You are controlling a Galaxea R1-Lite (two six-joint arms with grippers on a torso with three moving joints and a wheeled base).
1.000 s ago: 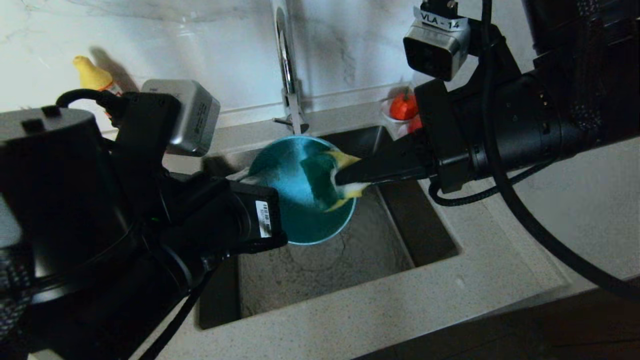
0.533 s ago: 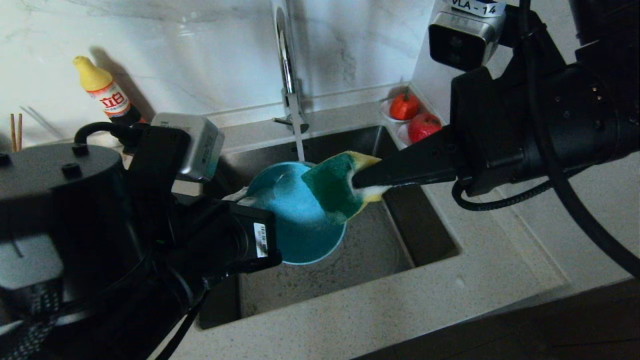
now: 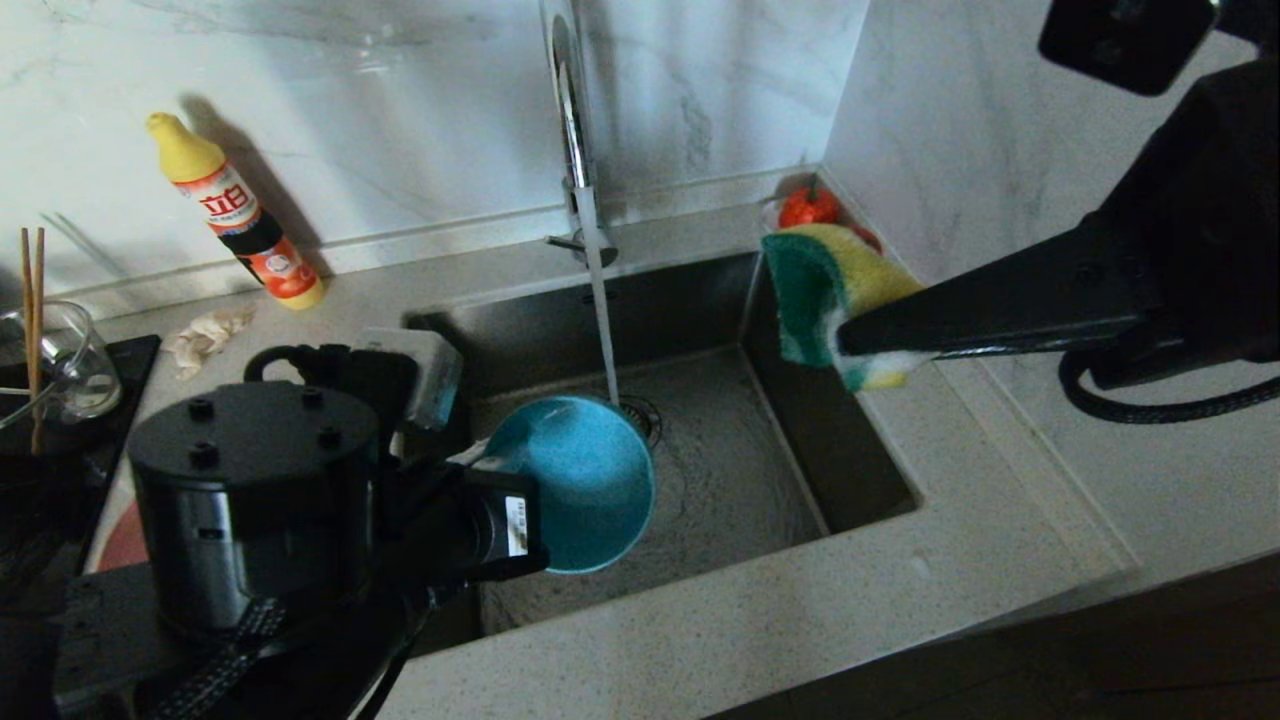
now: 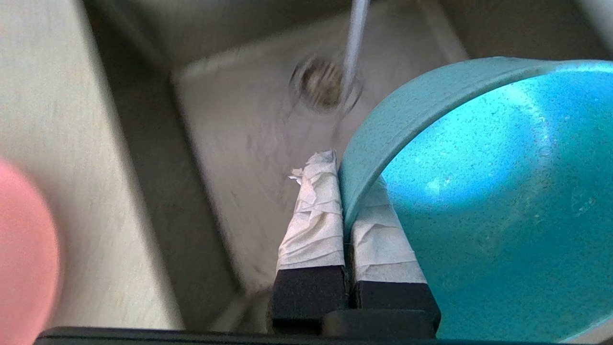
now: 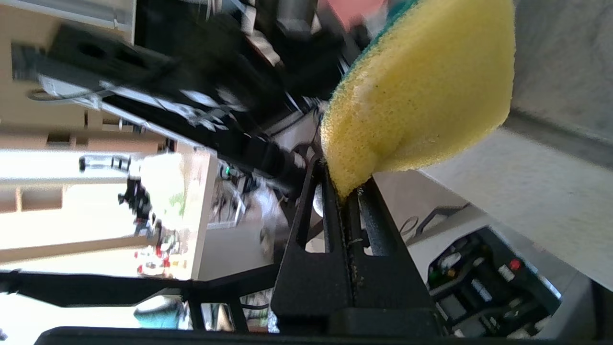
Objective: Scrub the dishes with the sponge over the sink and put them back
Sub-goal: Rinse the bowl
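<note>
Two grippers at work over the sink (image 3: 760, 480). Nearest, at lower left: left gripper (image 4: 342, 191), its tape-wrapped fingers (image 4: 313, 215) pressed together on the rim of the teal bowl (image 3: 580, 485), one finger outside the wall and one inside. Bowl held tilted inside the basin, hollow side facing up and outward, beside the drain strainer (image 3: 645, 415). Thin stream of water from the tap (image 3: 570, 110) falling just past the bowl's far rim onto the strainer. Higher and to the right: right gripper (image 3: 850, 345), fingers closed flat on the sponge (image 3: 825, 295), yellow body bulging beyond the tips, green scouring face toward the sink; sponge clear of the bowl, above the sink's right edge. Pink plate (image 4: 24, 254) at the left margin of the left wrist view. On the counter farther left: glass jug (image 3: 60, 370) with chopsticks (image 3: 32, 320) standing in it, rag (image 3: 205, 335), dish-soap bottle (image 3: 235, 215). Far corner: red fruit (image 3: 805, 208).
</note>
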